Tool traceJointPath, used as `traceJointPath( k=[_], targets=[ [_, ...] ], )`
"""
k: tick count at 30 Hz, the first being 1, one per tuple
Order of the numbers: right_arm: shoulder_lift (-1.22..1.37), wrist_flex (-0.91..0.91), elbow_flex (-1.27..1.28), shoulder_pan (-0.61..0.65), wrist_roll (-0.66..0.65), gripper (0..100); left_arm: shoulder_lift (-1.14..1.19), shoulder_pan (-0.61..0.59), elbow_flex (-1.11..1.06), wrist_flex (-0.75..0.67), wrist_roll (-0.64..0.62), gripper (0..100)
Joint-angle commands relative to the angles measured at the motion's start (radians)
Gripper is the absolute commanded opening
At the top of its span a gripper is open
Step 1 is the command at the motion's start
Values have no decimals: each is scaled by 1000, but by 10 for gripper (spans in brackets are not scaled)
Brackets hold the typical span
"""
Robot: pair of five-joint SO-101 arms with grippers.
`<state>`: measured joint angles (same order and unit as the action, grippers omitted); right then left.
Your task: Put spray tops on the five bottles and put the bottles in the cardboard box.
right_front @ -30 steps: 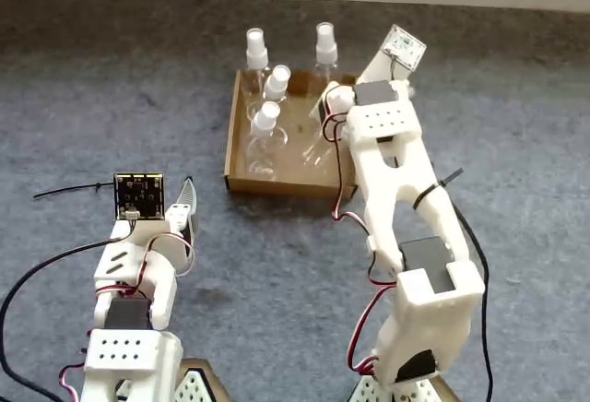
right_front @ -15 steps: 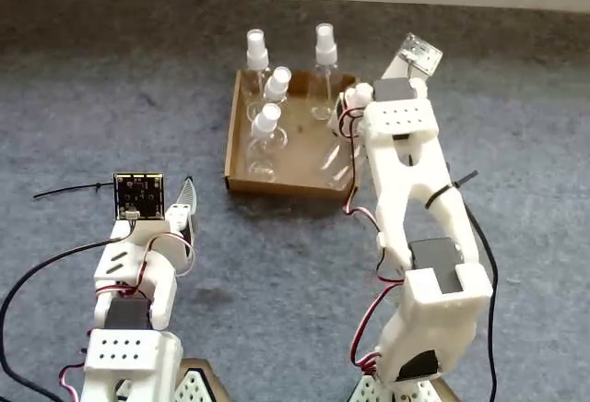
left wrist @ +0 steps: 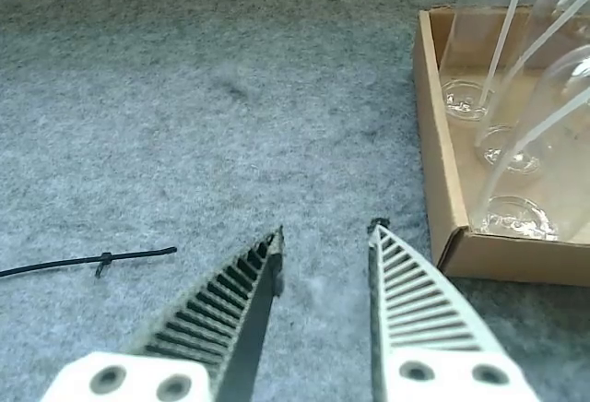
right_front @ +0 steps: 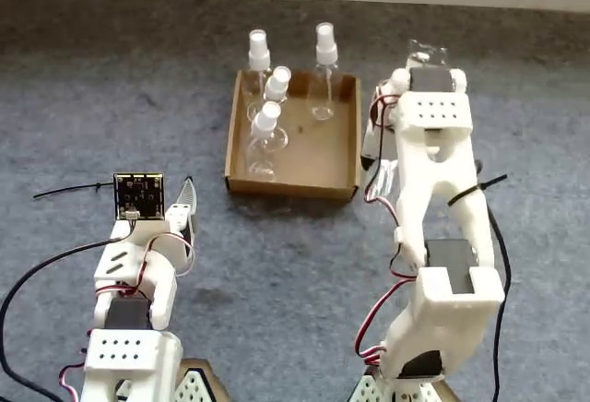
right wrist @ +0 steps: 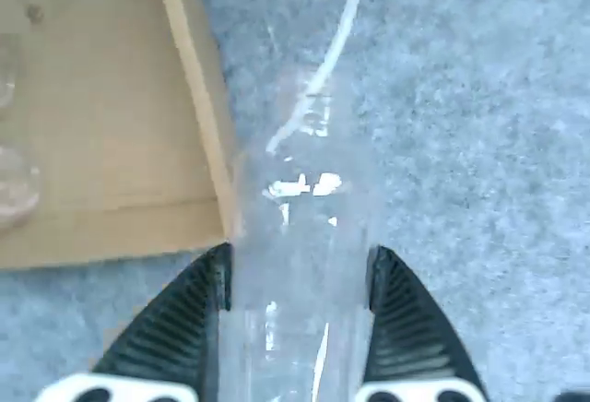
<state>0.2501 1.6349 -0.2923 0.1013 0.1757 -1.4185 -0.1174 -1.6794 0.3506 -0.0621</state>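
**Bottle 5 swings back out of the box**

A second ago the right claw was out over the cardboard box with its load. Now the whole arm has swung to its right, and the claw hangs over the carpet outside the box. It is clamped on a clear bottle, with 1 finger pressed to each flank. The box's side wall runs just to the left of the claw, close beside the bottle but not under it. A thin white tube shows inside the bottle, so I'd guess its spray top is on, though I can't make out the top itself.

Ahead and to the left of that claw, 4 bottles stand in the box with white tops, undisturbed by the swing. The left claw hasn't budged. Its fingers are apart with nothing between them, low over the carpet. The box is ahead to its right and a black cable tie lies off to its left.

So the count reads 4 in, 1 out. No drop was made, and I'd say this bottle must come back over the wall before the job is done.
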Motion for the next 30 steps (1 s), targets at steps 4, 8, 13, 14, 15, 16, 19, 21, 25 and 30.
traceJointPath(
  k=[4, 8, 13, 14, 15, 16, 19, 21, 25, 30],
  targets=[
    [-39, 116, -88, -58, -213, 49, -12, -15, -25, 3, 6, 147],
    [-45, 61, 51, -82, -284, 45, -10, -15, -25, 3, 6, 147],
    [-47, -79, 243, -85, -348, 44, -10, -15, -25, 3, 6, 147],
    [-48, -111, 275, -91, -359, 44, -10, -15, -25, 3, 6, 147],
    [-48, -137, 305, -99, -368, 44, -10, -15, -25, 3, 6, 147],
    [-48, -160, 328, -105, -374, 44, -10, -15, -25, 3, 6, 147],
    [-45, -203, 375, -131, -393, 48, -10, -15, -25, 3, 6, 147],
    [-44, -206, 386, -139, -404, 52, -10, -13, -25, 3, 6, 147],
    [-45, -199, 389, -143, -407, 145, -10, -13, -25, 3, 6, 147],
    [-39, -194, 394, -137, -408, 195, -10, -13, -25, 3, 6, 147]
  ],
)
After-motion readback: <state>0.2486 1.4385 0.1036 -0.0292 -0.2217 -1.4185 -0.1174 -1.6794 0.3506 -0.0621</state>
